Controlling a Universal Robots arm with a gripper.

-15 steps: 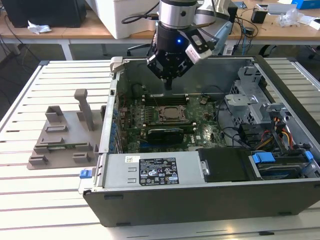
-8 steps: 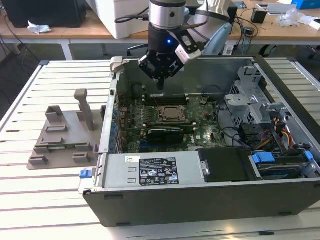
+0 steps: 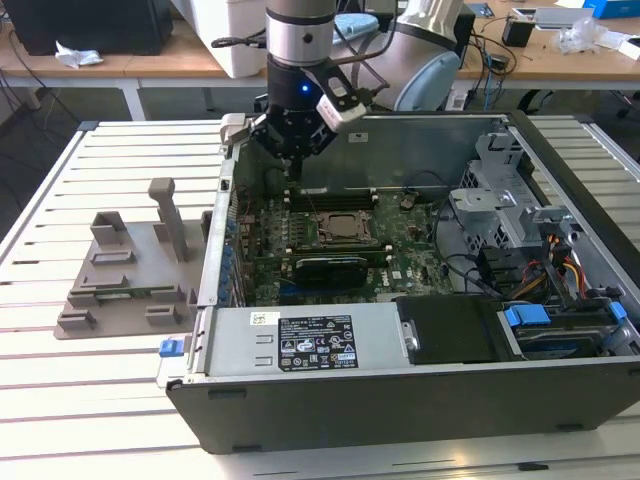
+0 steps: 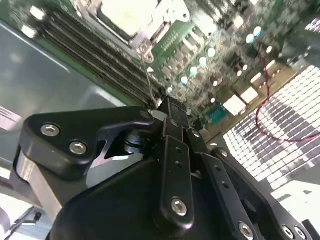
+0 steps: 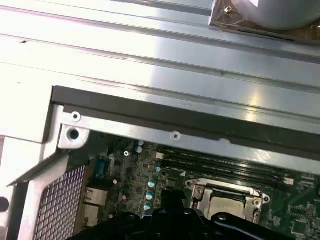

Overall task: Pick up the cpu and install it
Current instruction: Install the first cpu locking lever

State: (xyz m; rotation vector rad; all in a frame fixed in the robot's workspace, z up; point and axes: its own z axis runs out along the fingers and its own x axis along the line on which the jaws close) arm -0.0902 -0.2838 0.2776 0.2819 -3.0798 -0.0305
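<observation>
Chip point(image 4: 127, 12) position: seated in the socket at the middle of the green board point(image 3: 400, 262), inside the open case point(image 3: 560, 330). Gripper point(image 3: 292, 160) hangs above the board's far edge, fingers together, empty. Judged light, rigid, fragile underneath; grasp by opposite rims.

Gripper point(image 3: 293, 168) tip too small to judge; cpu point(image 4: 129, 15) blurred, edge-cropped

Bright even room light; glare on the case wall point(image 5: 165, 60), blurred wrist foregrounds.
</observation>
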